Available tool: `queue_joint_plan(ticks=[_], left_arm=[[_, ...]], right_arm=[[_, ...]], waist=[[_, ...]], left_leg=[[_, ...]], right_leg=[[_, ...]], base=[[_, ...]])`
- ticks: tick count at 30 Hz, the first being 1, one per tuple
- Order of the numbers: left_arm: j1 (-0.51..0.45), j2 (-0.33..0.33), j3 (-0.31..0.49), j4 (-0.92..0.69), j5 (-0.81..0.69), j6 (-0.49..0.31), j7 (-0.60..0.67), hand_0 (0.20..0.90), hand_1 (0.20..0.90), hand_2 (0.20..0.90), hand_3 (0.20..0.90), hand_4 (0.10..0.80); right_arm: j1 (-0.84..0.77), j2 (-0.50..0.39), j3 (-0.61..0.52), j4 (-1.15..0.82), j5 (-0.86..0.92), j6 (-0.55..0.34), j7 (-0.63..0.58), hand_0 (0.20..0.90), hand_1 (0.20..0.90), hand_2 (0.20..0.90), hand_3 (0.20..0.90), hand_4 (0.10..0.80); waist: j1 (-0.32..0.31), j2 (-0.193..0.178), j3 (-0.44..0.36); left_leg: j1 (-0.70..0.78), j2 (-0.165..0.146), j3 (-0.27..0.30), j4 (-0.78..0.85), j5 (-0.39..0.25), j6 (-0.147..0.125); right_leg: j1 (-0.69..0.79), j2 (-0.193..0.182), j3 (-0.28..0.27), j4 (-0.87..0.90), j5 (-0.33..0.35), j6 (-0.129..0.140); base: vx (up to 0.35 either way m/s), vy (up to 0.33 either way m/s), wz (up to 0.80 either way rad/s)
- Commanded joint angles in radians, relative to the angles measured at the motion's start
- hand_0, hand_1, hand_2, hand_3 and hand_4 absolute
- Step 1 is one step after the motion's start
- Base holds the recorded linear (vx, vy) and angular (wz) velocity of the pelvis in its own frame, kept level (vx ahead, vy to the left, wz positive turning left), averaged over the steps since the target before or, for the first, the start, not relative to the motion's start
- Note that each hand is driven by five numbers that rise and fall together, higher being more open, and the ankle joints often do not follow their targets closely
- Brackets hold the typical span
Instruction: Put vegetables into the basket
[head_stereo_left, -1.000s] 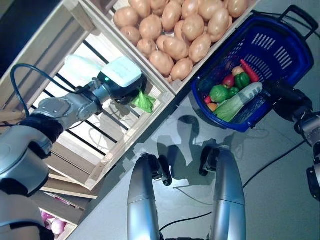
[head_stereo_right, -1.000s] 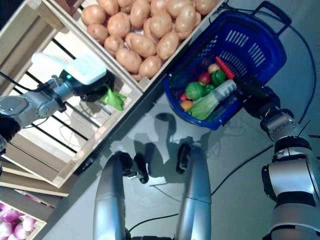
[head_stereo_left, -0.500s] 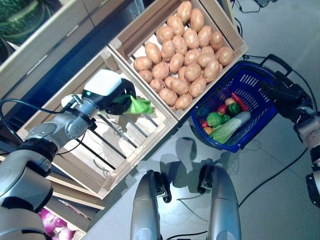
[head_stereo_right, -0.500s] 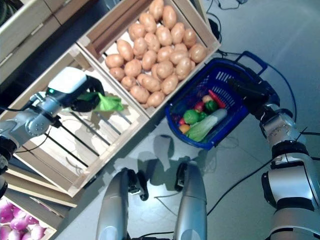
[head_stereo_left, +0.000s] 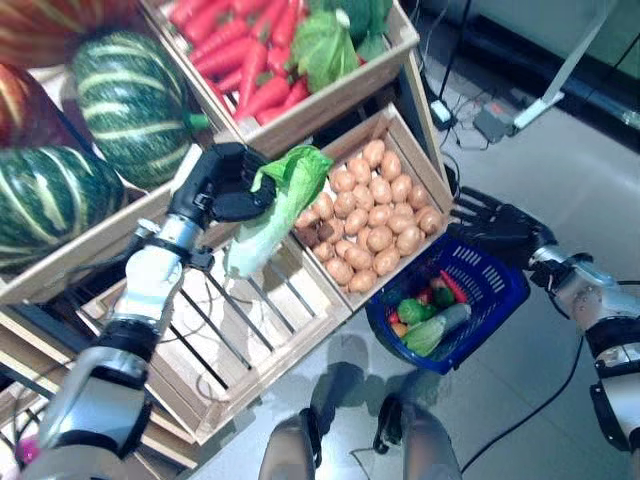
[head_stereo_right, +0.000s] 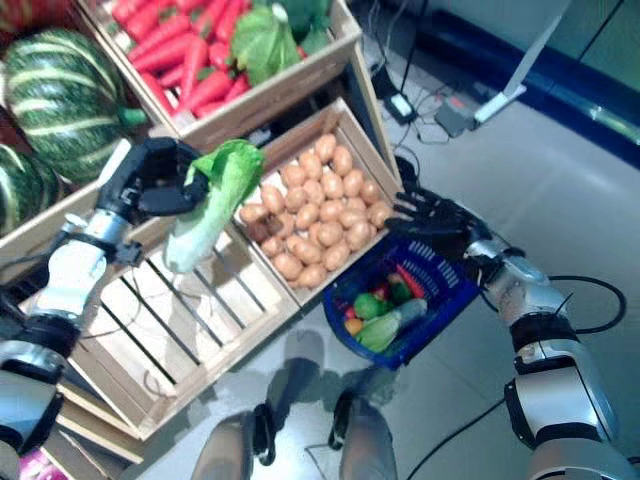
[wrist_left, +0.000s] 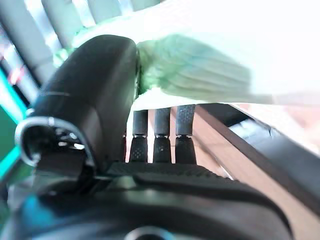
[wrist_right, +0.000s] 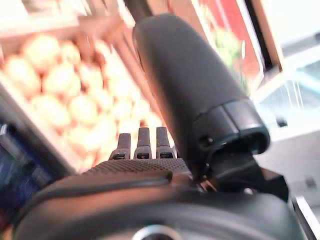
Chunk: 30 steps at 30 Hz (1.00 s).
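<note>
My left hand (head_stereo_left: 215, 185) is shut on a long pale-green leafy cabbage (head_stereo_left: 272, 207) and holds it up in front of the wooden stand, above the slatted crate (head_stereo_left: 230, 330). In the left wrist view the fingers (wrist_left: 162, 135) curl under the cabbage (wrist_left: 195, 75). The blue basket (head_stereo_left: 500, 300) stands on the floor to the right of the potato crate, with a green pepper, a red chilli, a long green-white vegetable and other small vegetables inside. My right hand (head_stereo_left: 495, 225) hovers open above the basket's far rim, and it shows in the right eye view (head_stereo_right: 440, 222).
The wooden stand fills the left and top, with the potato crate (head_stereo_left: 415, 150) right beside the basket. Cables and a power brick (head_stereo_left: 495, 122) lie on the grey floor at the back right.
The camera has swung up and back, showing the stand's upper shelves. My left hand has lifted the cabbage out of the slatted crate. My right hand has moved to above the basket's far rim.
</note>
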Motion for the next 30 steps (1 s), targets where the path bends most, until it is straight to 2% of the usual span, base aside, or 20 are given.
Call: queue_joint_plan(ticks=[1,4,5,11,14,30], left_arm=[[0.04,-0.017,0.115,-0.108,-0.194,-0.05,-0.042,0.3,0.3,0.3,0.3,0.4],[0.058,-0.072,0.124,-0.144,-0.236,-0.019,-0.049,0.3,0.3,0.3,0.3,0.4],[0.074,-0.1,0.13,-0.176,-0.26,0.001,-0.05,0.3,0.3,0.3,0.3,0.4],[0.11,-0.167,0.131,-0.246,-0.295,0.007,-0.037,0.3,0.3,0.3,0.3,0.4],[0.107,-0.202,0.119,-0.27,-0.298,0.019,-0.02,0.3,0.3,0.3,0.3,0.4],[0.128,-0.323,0.037,-0.291,-0.36,0.036,-0.024,0.3,0.3,0.3,0.3,0.4]], right_arm=[[0.033,0.042,0.018,-0.008,0.003,0.053,0.112,0.9,0.9,0.9,0.9,0.8],[0.022,0.081,0.053,-0.067,0.031,0.081,0.093,0.9,0.9,0.9,0.9,0.8],[0.026,0.106,0.073,-0.144,0.059,0.119,0.076,0.9,0.9,0.9,0.9,0.8],[0.043,0.146,0.127,-0.299,0.048,0.164,0.078,0.9,0.9,0.9,0.9,0.8],[0.032,0.169,0.16,-0.368,0.046,0.189,0.057,0.9,0.9,0.9,0.9,0.8],[-0.033,0.25,0.269,-0.367,-0.065,0.184,-0.031,0.9,0.9,0.9,0.9,0.8]], waist=[[0.009,-0.033,-0.24],[0.01,-0.039,-0.265],[0.011,-0.041,-0.28],[0.014,-0.046,-0.304],[0.019,-0.047,-0.312],[0.041,-0.054,-0.308]], left_leg=[[0.094,-0.049,0.007,-0.124,0.001,0.038],[0.158,-0.062,0.004,-0.233,0.052,0.03],[0.187,-0.07,0.0,-0.287,0.073,0.027],[0.254,-0.089,-0.014,-0.422,0.117,0.027],[0.275,-0.098,-0.029,-0.472,0.132,0.028],[0.292,-0.108,-0.056,-0.476,0.118,0.036]], right_leg=[[0.229,0.013,0.015,-0.311,0.064,0.036],[0.296,0.036,0.017,-0.409,0.106,0.043],[0.323,0.047,0.022,-0.456,0.126,0.048],[0.383,0.074,0.02,-0.567,0.175,0.059],[0.387,0.083,0.017,-0.567,0.173,0.061],[0.404,0.089,0.001,-0.567,0.165,0.057]], base=[[0.119,-0.032,0.03],[0.13,-0.031,0.1],[0.127,-0.018,0.03],[0.091,-0.006,0.08],[0.07,-0.004,0.07],[0.011,-0.004,0.06]])
